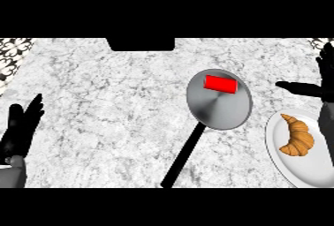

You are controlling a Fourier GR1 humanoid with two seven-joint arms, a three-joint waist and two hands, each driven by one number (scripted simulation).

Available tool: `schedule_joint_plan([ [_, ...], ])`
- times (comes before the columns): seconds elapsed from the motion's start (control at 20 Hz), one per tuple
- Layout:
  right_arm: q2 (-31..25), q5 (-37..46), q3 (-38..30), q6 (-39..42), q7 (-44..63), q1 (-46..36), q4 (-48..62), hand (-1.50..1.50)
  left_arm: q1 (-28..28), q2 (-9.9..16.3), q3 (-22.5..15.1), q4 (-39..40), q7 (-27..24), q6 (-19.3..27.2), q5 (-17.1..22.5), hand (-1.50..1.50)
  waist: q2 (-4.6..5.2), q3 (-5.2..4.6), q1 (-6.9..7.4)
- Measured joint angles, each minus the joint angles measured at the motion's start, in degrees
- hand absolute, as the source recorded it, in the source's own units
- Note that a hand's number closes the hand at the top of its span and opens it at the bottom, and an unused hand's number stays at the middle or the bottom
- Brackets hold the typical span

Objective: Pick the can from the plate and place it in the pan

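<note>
Red can lies on its side inside the grey pan, in the part far from the black handle. It is to the left of the right hand, apart from it, with nothing touching it. The right hand is open, its thumb pointing toward the pan, and the right edge of the view cuts it off. Just below this hand a white plate holds a croissant; the plate is also cut at the edge. The left hand rests open, fingers up, far to the left of the can on the marble counter.
</note>
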Motion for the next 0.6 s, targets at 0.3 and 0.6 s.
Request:
schedule_joint_plan([
  [0.3, -8.09, -4.05, -1.24, 11.65, 0.66, 7.82, -4.71, -1.50, -0.41, -0.61, 0.05, 0.87, -0.59, 0.36, -0.66, 0.00, 0.03, 0.00, -0.14],
  [0.6, -15.48, -7.00, -2.59, 21.07, -2.40, 14.23, -5.05, -1.50, -2.66, -0.75, 0.39, 2.97, -0.54, 0.29, -1.03, 0.00, 0.22, 0.03, 0.20],
])
